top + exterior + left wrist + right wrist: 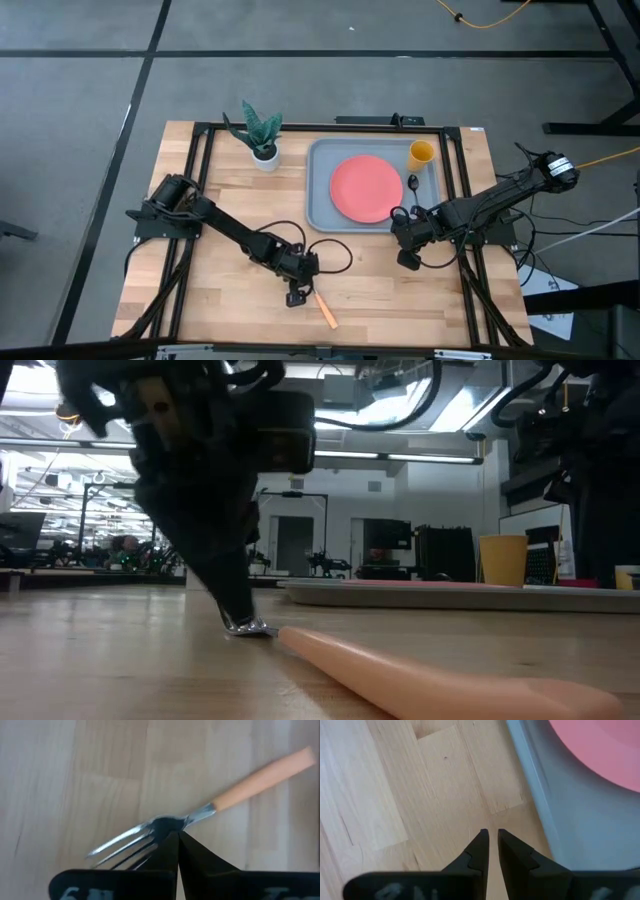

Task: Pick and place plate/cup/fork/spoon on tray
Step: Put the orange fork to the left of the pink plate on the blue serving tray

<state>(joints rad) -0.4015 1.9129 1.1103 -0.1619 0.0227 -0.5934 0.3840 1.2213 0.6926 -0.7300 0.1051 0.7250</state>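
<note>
High view: left claw (297,297) pinches the fork (322,307) on bare table (400,300) — plant pot (264,157) well apart, right claw (408,262) slightly open beside the tray (320,190).

The wooden worktop (220,300) carries the tray (318,205), a potted plant (262,137), and the fork (322,308) near its front edge.

Arms: two dark, near-black jointed arms built of slim links with bulkier joint housings.
Left arm (215,228): matte black, with a rounded housing at its base.
Right arm (490,205): black, ending at a rounded base with a pale band.
Cables: thin black cables looped loosely beside each wrist.
Left gripper (178,836): black wedge-shaped fingers tapering to sharp tips; faint pale lettering on the body behind them.
Right gripper (490,836): matching black tapered fingers, with blurred pale markings behind.
</note>
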